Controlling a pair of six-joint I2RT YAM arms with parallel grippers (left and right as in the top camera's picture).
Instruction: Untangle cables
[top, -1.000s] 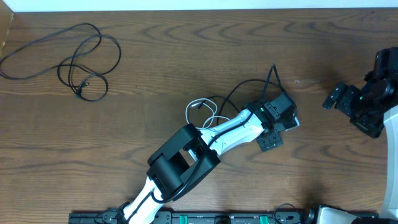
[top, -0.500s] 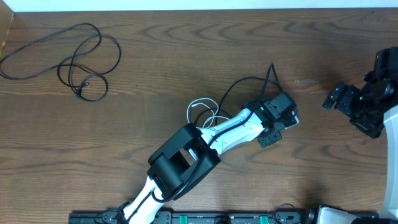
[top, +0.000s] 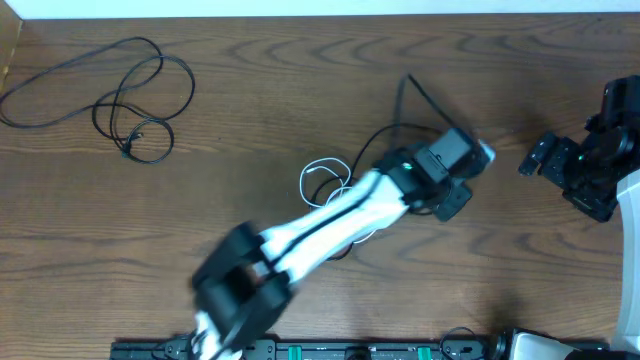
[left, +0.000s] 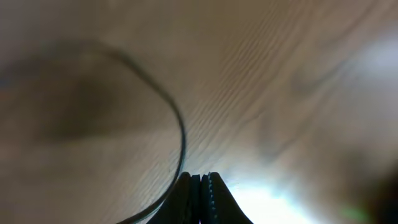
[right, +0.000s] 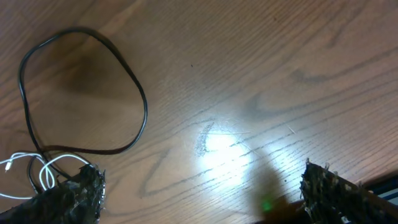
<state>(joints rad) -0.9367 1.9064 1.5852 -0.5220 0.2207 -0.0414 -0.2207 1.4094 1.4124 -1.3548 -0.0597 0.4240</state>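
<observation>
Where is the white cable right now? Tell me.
In the overhead view, the white cable lies coiled near the middle of the table, partly under the left arm and beside the loop of a black cable.

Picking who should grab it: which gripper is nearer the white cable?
Left. The left gripper is a short way right of the white cable, its arm crossing it; the right gripper sits much farther right.
</observation>
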